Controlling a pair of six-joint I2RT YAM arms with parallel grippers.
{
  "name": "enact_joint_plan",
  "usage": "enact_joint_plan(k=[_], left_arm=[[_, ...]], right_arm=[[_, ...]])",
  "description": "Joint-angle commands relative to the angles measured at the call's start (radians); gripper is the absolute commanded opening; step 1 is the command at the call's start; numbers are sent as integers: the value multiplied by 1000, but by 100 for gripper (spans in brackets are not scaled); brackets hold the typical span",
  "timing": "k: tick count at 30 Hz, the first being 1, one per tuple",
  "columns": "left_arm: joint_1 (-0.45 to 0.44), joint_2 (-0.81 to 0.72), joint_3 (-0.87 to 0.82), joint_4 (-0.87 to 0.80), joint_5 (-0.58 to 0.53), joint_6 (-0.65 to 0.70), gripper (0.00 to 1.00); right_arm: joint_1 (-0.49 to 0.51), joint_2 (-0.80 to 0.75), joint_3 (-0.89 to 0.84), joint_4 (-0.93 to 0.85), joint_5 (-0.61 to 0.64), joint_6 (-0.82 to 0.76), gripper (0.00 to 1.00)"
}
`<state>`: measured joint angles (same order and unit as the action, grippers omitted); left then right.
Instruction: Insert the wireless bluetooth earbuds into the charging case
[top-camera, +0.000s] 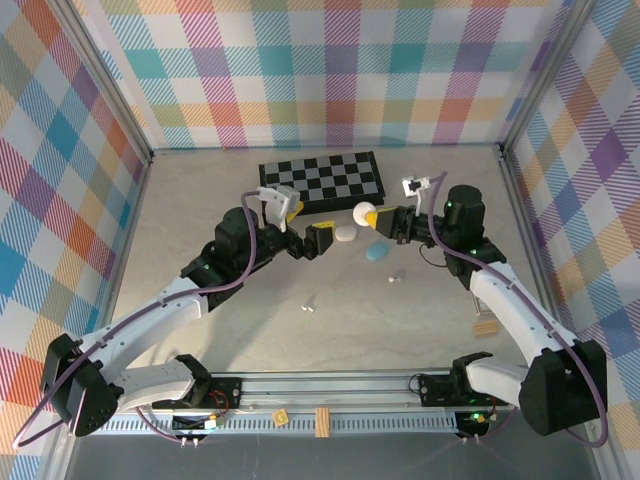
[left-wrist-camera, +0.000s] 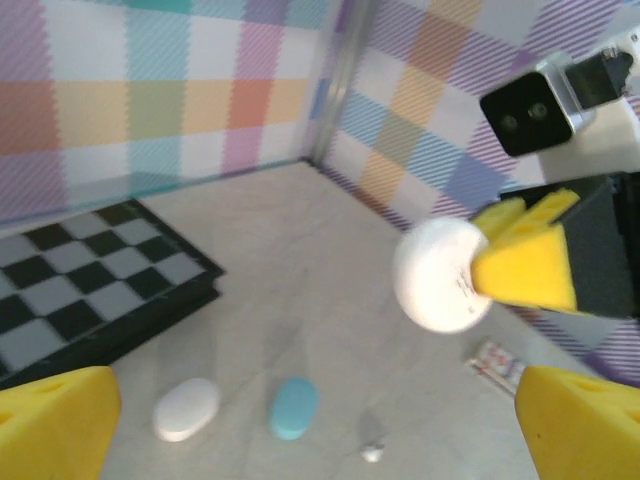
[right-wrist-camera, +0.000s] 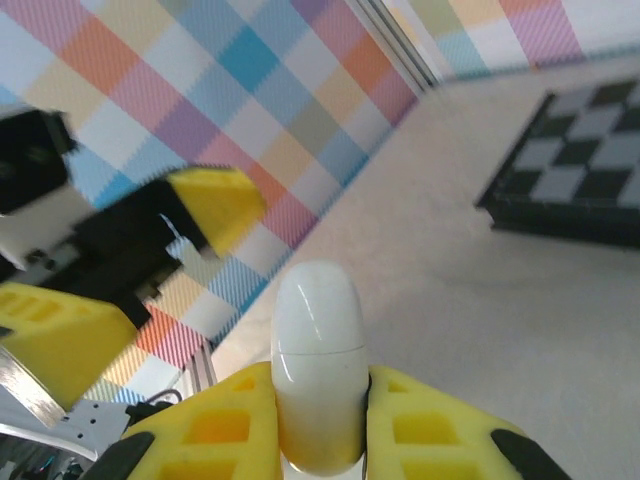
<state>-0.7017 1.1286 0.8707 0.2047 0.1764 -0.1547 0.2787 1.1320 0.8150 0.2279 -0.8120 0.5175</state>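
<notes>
So the right pincer is pinching a white charging case between its yellow pads. It holds the case up off the counter, around the middle and a bit toward the far edge. In the right wrist view you can see a seam running across the case.

The left pincer sits right across from it with its jaws spread wide. It's close to the case but apart from it, as far as I can tell.

Two tiny earbuds lie loose on the counter, closer to the near edge than the cases are. One is near the centre, the other is off to the right.

Under the raised case, a second white case and a light blue case lie flat, just beside each other. A checkerboard lies by the far edge.
</notes>
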Motion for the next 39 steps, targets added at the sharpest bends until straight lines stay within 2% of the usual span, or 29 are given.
enact_joint_plan(k=[1,4,11,14,18,26,39], left_arm=[[-5,19,7,150,203,-111,98],[-5,62,23,209,326,-114,76],[-24,89,-13,440,474,-96,65],[-39,103,23,380,515,-61,63],[-60,114,40,346,513,-29,56],[-62,114,45,389,515,-36,30],[-62,100,49,423,535,-53,28]], right_arm=[[-1,-42,-10,282,-100,101,12],[0,-48,-16,378,-170,147,11],[48,-55,5,369,-227,102,11],[66,-52,11,363,-226,88,11],[82,-43,10,386,-237,86,11],[102,-29,0,443,-242,100,11],[108,-49,-7,329,-252,16,11]])
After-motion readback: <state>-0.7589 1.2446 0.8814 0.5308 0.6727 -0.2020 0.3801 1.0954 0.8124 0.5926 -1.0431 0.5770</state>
